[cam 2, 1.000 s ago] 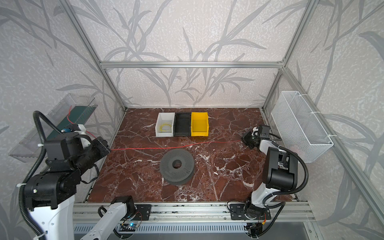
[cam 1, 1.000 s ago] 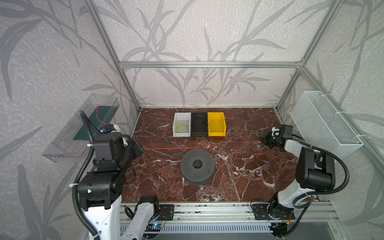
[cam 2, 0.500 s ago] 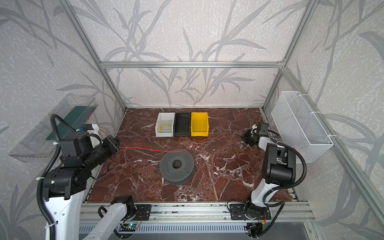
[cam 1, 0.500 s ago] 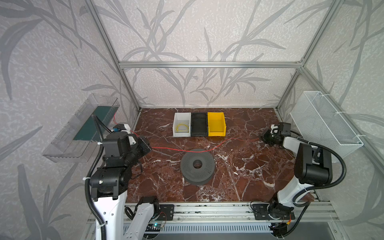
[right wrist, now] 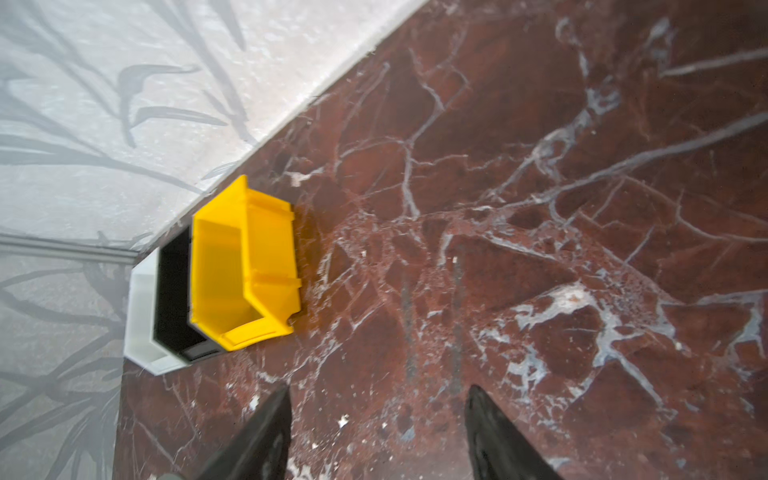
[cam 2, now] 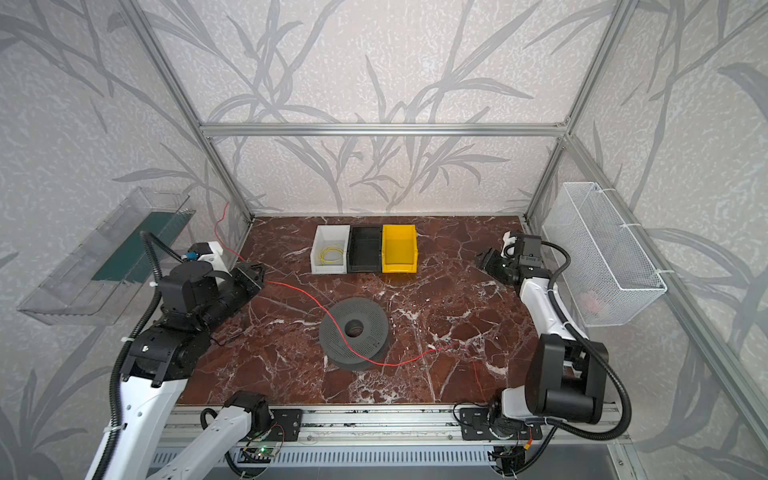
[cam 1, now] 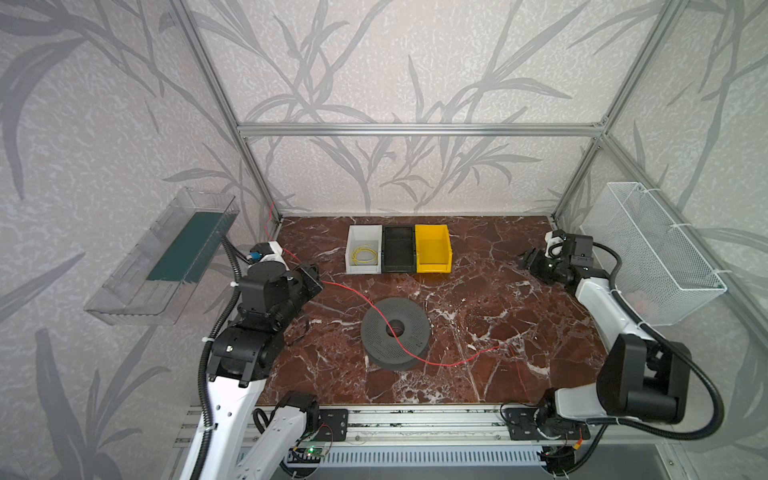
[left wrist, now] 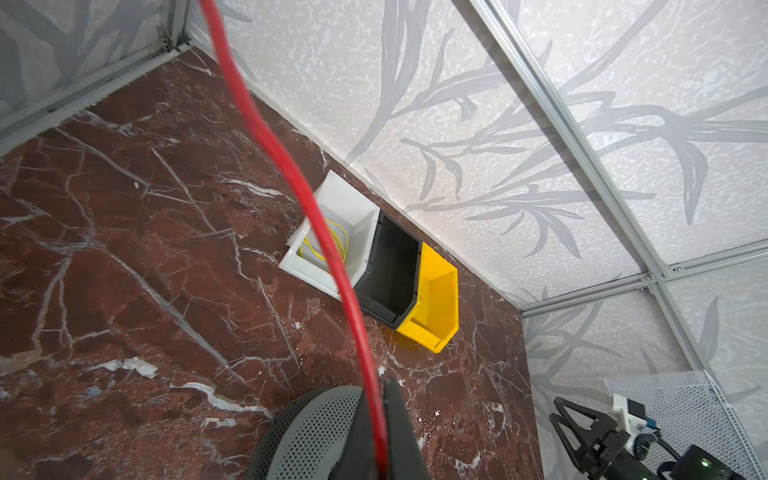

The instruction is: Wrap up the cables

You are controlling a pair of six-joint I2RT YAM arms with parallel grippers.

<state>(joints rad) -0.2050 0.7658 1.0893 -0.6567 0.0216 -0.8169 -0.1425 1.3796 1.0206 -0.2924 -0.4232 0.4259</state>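
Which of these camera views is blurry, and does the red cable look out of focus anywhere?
Right wrist view: smeared, the yellow bin soft-edged, probably motion blur. Left wrist view: the red cable near the lens looks thick and soft, the white bin behind it crisp. Both top views: sharp, evenly lit, a faint shadow under the spool.

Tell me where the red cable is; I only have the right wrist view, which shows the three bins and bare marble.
Observer: The left gripper is shut on the red cable, at the left of the table.
Operator: Where does it run from there?
Observer: It drapes over the top of the grey spool and ends on the table to the right of it in both top views.
Operator: And the yellow cable?
Observer: The yellow cable is coiled inside the white bin.
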